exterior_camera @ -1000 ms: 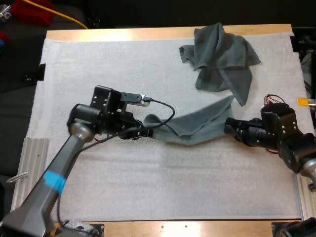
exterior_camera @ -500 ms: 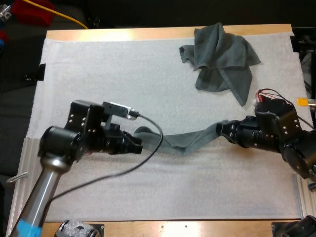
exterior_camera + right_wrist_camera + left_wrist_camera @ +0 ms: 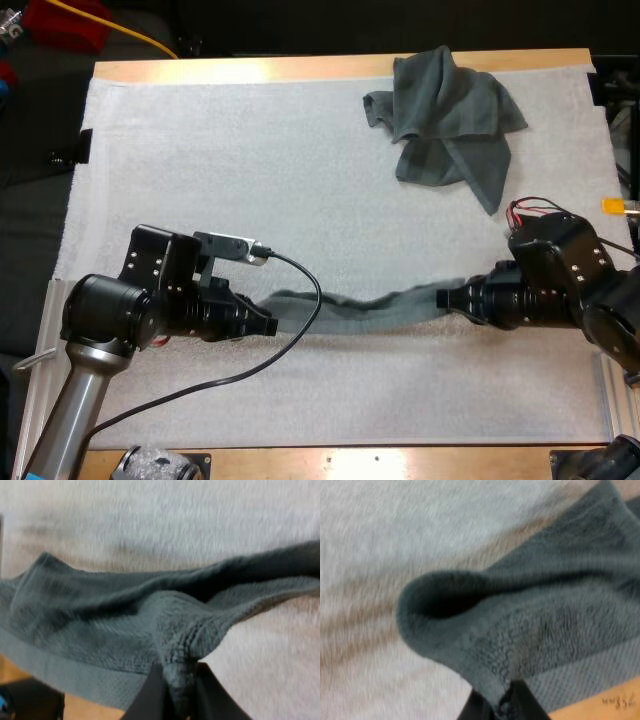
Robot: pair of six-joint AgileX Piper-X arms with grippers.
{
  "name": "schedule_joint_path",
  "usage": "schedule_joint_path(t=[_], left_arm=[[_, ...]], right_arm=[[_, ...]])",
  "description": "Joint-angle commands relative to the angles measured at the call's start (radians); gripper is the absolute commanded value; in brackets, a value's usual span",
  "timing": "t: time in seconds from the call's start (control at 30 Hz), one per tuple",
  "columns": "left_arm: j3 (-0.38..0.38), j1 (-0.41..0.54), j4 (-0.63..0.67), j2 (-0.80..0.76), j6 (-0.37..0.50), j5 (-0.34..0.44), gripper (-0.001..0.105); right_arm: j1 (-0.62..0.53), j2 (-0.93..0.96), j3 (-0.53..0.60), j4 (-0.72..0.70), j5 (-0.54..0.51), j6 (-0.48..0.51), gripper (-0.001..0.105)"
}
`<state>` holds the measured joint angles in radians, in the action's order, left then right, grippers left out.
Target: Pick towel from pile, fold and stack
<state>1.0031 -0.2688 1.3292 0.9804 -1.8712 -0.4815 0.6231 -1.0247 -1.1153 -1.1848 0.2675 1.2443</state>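
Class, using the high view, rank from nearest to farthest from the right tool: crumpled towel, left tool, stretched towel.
1. Stretched towel, gripped in the right tool.
2. Crumpled towel, at the mat's far side.
3. Left tool, at the towel's other end.

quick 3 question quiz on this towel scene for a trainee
1. True or false: the left gripper and right gripper are both shut on one stretched towel.
2. Where is the crumpled towel? A) far right of the mat B) near left corner C) on the floor
3. How many towels show in the high view?
Key: 1 true; 2 A; 3 two.
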Motion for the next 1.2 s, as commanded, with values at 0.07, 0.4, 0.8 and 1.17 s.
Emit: schedule_joint_path(t=[0.07,0.4,0.8,1.17], left_arm=[[0.006,-0.004,0.076,0.000,0.006,0.022,0.000],[0.029,-0.004,0.229,-0.026,0.058,0.020,0.000],[0.239,-0.004,0.245,-0.075,-0.020,-0.054,0.000],[0.266,-0.191,0.243,-0.112,-0.125,0.012,0.000]], right_arm=[[0.000,0.008,-0.026,-0.069,0.016,0.050,0.001],[0.000,0.010,-0.096,-0.186,0.074,0.125,0.001],[0.000,0.012,-0.259,-0.290,0.114,0.150,0.001],[0.216,0.012,-0.279,-0.300,-0.002,0.066,0.001]])
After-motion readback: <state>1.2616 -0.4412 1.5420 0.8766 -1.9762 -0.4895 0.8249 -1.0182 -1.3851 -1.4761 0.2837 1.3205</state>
